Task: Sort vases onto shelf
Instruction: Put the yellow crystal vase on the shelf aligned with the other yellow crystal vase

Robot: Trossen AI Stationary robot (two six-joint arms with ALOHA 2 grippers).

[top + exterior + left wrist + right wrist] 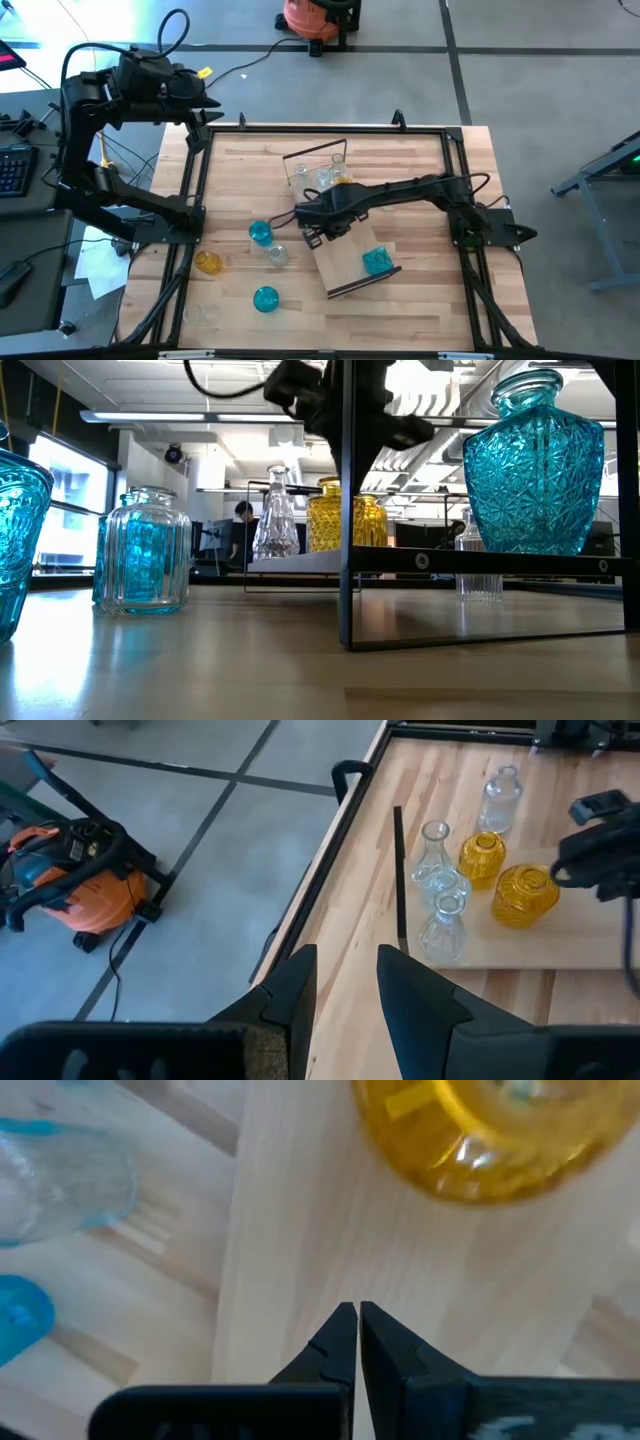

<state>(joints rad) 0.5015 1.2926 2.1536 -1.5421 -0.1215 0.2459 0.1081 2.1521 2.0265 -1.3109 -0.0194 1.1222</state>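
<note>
The shelf [350, 262] lies slantwise on the table's middle. At its far end stand clear vases [433, 855] and two amber vases [525, 895]. A blue vase [377, 260] stands near its near end. My right gripper [355, 1330] is shut and points down over the bare plank [300, 1230], just beside an amber vase [480, 1130], holding nothing. On the table to the shelf's left stand two blue vases [261, 233], a clear one [277, 254] and an amber one [208, 262]. My left gripper [345, 985] is open and empty, raised beyond the table's far left corner.
A dark metal frame [196, 170] rims the tabletop. More clear glass stands near the front left. An orange vacuum [75, 885] sits on the floor beyond the far edge. A person [243, 525] shows in the room behind.
</note>
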